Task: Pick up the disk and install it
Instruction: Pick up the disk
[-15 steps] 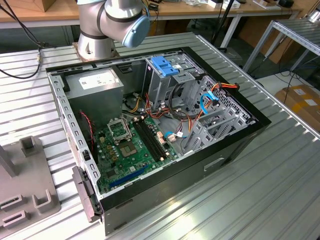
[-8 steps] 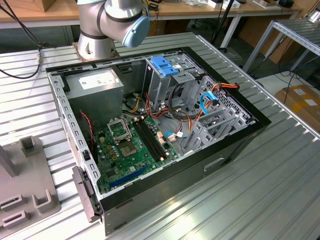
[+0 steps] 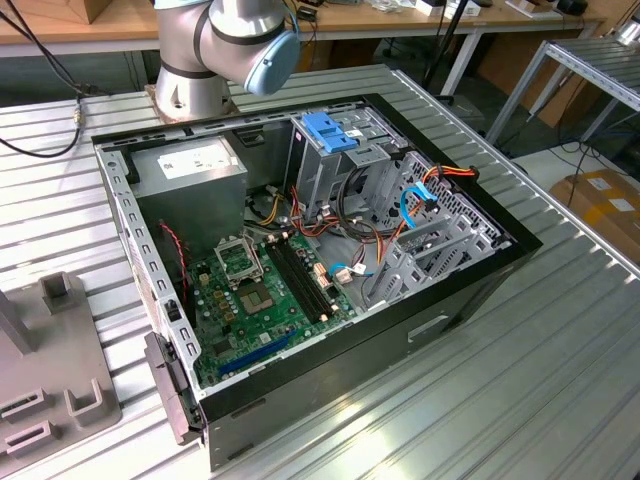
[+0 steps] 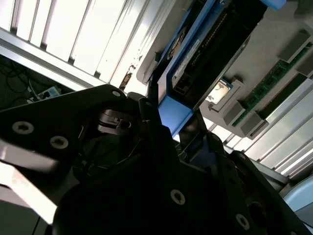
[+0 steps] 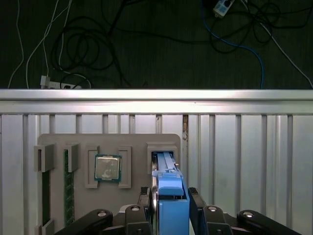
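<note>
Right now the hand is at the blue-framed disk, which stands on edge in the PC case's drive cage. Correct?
Wrong spot. The hand is at the disk, but it stands on edge in a slot of the grey holder tray on the ribbed metal table, beside a processor chip. The first wrist view shows this.

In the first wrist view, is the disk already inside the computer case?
No; the disk stands on edge at a slot of the grey holder plate, clamped by the gripper.
</note>
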### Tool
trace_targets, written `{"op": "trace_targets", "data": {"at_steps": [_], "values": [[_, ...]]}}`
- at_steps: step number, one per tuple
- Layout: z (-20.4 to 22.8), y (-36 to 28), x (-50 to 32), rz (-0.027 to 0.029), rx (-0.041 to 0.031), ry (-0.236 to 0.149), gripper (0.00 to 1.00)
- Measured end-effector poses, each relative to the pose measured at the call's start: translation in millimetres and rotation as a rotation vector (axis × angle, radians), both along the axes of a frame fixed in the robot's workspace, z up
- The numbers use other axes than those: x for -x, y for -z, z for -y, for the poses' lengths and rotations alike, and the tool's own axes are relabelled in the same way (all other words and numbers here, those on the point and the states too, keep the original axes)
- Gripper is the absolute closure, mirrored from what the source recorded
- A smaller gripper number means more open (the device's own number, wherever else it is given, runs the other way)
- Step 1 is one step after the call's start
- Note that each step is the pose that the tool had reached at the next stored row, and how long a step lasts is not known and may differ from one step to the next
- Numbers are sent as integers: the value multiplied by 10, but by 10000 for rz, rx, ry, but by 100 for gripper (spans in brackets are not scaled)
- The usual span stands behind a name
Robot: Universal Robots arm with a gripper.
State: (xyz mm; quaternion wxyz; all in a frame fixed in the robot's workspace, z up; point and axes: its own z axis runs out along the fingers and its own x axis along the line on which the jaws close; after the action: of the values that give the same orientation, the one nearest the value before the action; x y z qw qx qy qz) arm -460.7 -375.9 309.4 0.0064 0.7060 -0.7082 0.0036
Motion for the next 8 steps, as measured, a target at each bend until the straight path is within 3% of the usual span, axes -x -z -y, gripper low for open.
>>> {"op": "trace_targets", "data": {"at_steps": [8], "values": [[6, 4, 1, -1, 4, 263, 56]]}}
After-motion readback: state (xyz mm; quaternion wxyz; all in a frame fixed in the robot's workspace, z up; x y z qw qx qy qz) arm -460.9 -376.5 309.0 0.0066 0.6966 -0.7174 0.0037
